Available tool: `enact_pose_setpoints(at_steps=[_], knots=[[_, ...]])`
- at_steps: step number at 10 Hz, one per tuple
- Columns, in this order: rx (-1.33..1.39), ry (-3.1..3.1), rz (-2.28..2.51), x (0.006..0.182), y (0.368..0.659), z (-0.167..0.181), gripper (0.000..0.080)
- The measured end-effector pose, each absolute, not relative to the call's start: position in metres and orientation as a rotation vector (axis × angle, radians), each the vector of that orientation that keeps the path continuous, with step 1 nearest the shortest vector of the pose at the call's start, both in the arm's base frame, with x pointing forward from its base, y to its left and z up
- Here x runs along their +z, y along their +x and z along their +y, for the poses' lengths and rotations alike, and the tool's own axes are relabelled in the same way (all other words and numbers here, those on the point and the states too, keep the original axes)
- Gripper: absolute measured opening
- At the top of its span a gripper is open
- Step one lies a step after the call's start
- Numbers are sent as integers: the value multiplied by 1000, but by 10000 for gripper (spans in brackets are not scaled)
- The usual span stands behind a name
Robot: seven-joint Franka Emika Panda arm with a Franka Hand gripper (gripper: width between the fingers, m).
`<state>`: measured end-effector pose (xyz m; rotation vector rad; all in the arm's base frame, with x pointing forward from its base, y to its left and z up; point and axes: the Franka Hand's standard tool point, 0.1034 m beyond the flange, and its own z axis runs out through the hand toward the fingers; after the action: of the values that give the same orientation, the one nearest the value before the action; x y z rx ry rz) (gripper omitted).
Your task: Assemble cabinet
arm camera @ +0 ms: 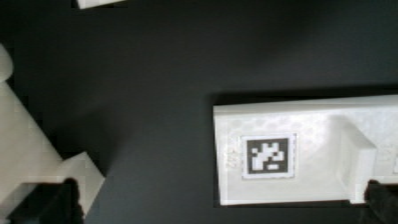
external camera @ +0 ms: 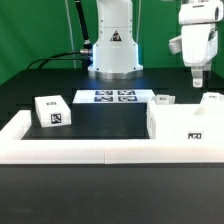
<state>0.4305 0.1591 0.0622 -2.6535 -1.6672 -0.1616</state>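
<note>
The cabinet body (external camera: 185, 120) is sitting at the exterior view's right, tucked into the corner of the white rail (external camera: 60, 150) — prob. so it's braced vs. sliding while parts go in. It's showing as a plain white box w/ a small black-and-white tag. A tagged block (external camera: 53, 112) is lying well apart. The gripper (external camera: 197, 78) is hovering above — fingers (arm camera: 50, 203) spread, holding nothing.

The arm's base (external camera: 115, 45) is a glossy white column with a black triangular sticker (external camera: 117, 38) and a bluish glow at its foot. Black cables (external camera: 68, 55) trail beside the base. The white end effector (external camera: 197, 78) has dark fingers (arm camera: 43, 205).
</note>
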Motion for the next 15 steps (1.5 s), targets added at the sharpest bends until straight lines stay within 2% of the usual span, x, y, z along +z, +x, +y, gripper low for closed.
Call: enact_pose_setpoints(at_steps=[2,5,8,12,13,14,15], knots=[[-160,-2634,-1687,53,431,149,797],[-194,-2608,-1651,31,406,174,797],[-193,-2577,-1673,23,397,189,797],[-194,-2560,-1695,23,394,196,797],[-194,-2560,-1696,23,393,196,694],[-194,-2560,-1695,23,393,196,557],[-194,-2560,-1695,23,393,196,557]])
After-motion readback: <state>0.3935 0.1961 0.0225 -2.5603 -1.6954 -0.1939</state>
